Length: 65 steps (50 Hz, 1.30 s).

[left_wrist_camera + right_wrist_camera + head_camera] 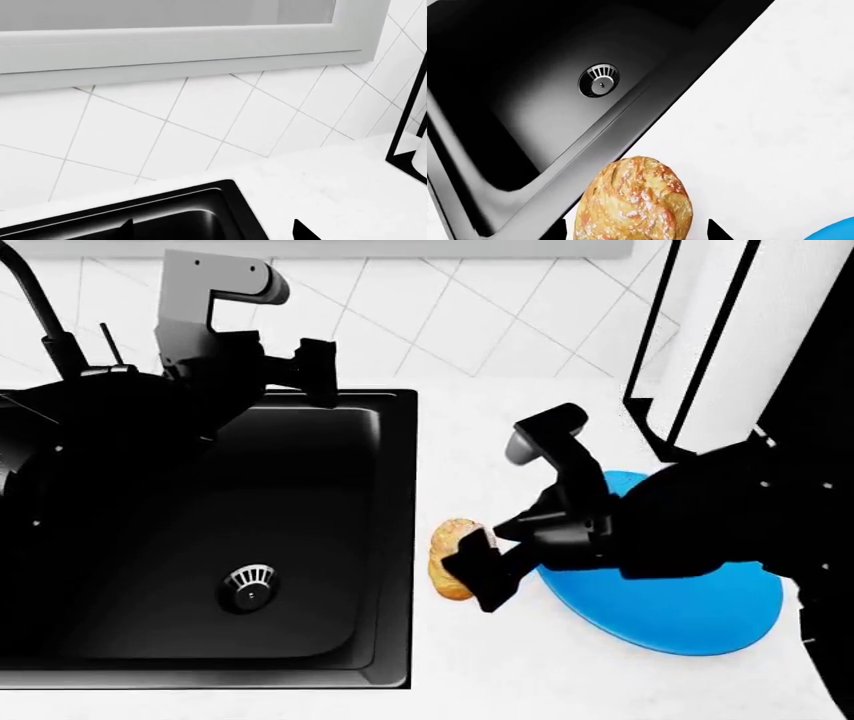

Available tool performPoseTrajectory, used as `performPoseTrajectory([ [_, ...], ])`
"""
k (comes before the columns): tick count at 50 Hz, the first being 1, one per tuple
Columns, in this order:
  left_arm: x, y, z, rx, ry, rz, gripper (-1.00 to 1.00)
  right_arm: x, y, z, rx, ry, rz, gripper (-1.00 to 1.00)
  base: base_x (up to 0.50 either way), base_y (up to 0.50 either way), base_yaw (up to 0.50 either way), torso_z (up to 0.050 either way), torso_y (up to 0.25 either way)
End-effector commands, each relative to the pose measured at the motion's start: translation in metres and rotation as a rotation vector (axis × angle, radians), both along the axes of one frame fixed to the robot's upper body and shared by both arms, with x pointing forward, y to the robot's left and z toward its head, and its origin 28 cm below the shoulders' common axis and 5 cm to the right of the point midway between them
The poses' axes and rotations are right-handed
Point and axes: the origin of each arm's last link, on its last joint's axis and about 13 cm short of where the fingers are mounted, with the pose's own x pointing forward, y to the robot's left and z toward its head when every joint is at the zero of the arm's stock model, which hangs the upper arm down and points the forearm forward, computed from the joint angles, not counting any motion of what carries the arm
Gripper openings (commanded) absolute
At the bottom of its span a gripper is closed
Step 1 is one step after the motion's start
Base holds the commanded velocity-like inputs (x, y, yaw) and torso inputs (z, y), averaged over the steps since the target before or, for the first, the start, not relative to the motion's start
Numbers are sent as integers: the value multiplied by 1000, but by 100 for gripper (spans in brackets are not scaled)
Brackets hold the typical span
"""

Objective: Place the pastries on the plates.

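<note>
I see a round golden-brown flaky pastry (634, 202) on the white desk (760, 115), beside the black sink (527, 100) with its metal drain (600, 80); a bright blue plate edge (837, 231) shows.

Your right gripper (470, 575) sits low beside the sink (394, 540), fingers spread (tips barely showing); your left gripper (320, 372) hovers at its back rim.
</note>
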Motion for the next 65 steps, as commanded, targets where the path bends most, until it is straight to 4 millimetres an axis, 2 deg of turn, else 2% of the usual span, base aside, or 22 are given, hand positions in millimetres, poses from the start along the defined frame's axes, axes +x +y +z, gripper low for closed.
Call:
performPoseTrajectory([
  [1, 1, 0, 0, -1, 0, -3, 100, -1, 3, -9, 8, 31, 6, 100, 0, 0, 0, 0, 0],
  [20, 1, -1, -4, 4, 6, -4, 100, 5, 3, -21, 44, 64, -7, 100, 0, 0, 0, 0, 0],
  [21, 1, 0, -3, 4, 7, -4, 100, 5, 3, -20, 42, 62, -3, -100, 0, 0, 0, 0, 0],
  [38, 1, -1, -3, 5, 4, -10, 100, 2, 2, -7, 45, 26, -29, -100, 0, 0, 0, 0, 0],
  [54, 3, -3, -2, 6, 4, -10, 100, -20, -17, 35, -11, -87, -134, -100, 0, 0, 0, 0, 0],
  [62, 3, -3, -2, 2, 3, -15, 100, -26, -24, 48, -128, -109, -194, -100, 0, 0, 0, 0, 0],
  [65, 3, -3, -3, 3, 5, -18, 100, -27, -25, 48, -122, -113, -223, -100, 0, 0, 0, 0, 0],
])
